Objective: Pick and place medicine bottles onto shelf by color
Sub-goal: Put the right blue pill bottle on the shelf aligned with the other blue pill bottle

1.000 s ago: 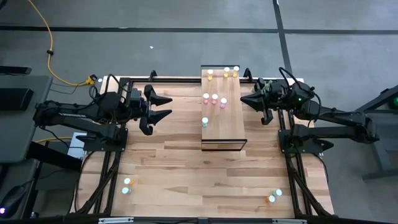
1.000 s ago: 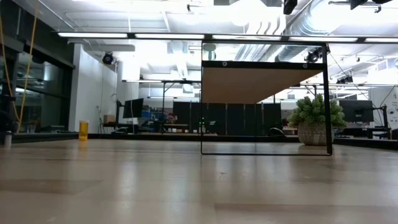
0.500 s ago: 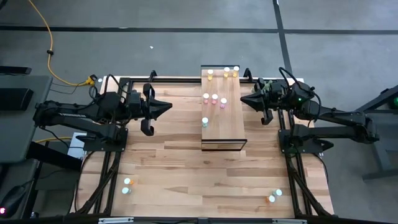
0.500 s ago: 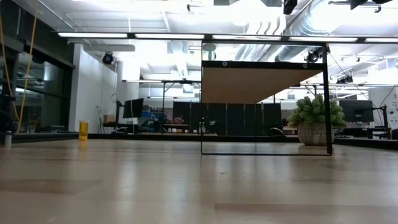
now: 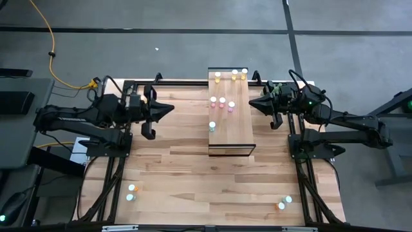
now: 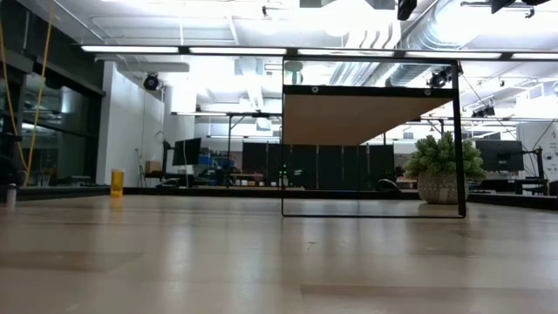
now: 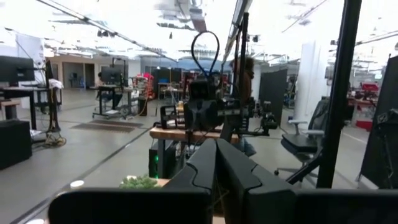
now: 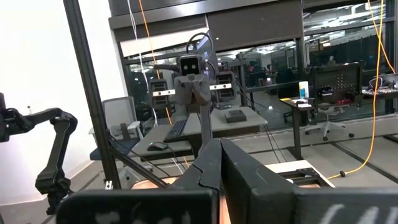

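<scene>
The shelf (image 5: 230, 116) is a long light-wood board standing in the middle of the table toward its far edge; in the low view it is a dark frame with a wood board (image 6: 366, 118). On its top stand yellow and orange medicine bottles (image 5: 234, 74) at the far end, pink ones (image 5: 222, 102) in the middle and a blue-green one (image 5: 212, 126) nearer. More bottles stand on the table at the near left (image 5: 131, 191) and near right (image 5: 284, 203). My left gripper (image 5: 168, 108) hovers shut and empty left of the shelf. My right gripper (image 5: 253, 103) hovers shut and empty right of it.
Dark frame rails run along the table's left (image 5: 109, 180) and right (image 5: 309, 187) sides under the arms. A yellow cable (image 5: 55, 64) lies on the floor beyond the far left corner. Bare planks lie between the shelf and the near edge.
My left gripper has shut on nothing; its fingers stood wide apart a second ago. It has stayed almost in place. The right arm and the bottles have kept still.
</scene>
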Robot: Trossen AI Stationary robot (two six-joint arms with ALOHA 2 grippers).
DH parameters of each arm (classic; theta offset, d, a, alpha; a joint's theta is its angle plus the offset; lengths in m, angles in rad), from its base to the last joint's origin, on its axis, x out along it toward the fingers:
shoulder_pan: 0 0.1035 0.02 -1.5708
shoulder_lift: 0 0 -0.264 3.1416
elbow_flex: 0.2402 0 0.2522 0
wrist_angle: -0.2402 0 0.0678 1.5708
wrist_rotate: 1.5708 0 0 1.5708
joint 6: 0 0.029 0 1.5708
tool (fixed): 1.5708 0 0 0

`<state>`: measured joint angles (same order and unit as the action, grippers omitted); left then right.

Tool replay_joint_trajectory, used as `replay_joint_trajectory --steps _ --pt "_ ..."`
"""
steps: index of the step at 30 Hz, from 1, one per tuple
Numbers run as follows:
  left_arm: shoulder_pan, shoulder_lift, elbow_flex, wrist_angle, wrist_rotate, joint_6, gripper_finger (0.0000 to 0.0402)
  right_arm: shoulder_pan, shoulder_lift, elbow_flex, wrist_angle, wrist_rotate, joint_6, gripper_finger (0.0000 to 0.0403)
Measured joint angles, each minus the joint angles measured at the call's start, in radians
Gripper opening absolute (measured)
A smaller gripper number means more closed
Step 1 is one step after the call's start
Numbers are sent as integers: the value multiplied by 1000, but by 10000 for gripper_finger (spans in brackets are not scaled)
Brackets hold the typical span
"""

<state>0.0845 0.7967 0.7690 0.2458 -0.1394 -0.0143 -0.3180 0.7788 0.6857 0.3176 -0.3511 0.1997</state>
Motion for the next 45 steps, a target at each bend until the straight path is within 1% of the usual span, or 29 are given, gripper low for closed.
replay_joint_trajectory --steps 7,12,14,23,34,39,42,45 --pt "0 -69 -1 -79 -19 -8 0 0 0 0 0 0 0 0" --pt "0 -78 -2 -104 -20 -36 0 0 0 0 0 0 0 0" --pt "0 -77 -2 -114 -6 -53 0 0 0 0 0 0 0 0" --pt "0 -57 -4 -122 8 -78 0 0 0 0 0 0 1 0" --pt "-23 17 -4 -123 7 -80 0 0 0 0 0 0 1 0" --pt "-23 20 -4 -123 7 -78 0 0 0 0 0 -1 1 0" --pt "-21 10 -48 -62 -4 -72 0 0 0 0 0 -1 1 0" --pt "-10 -10 -161 95 -7 -111 0 0 0 0 0 -1 3 0"
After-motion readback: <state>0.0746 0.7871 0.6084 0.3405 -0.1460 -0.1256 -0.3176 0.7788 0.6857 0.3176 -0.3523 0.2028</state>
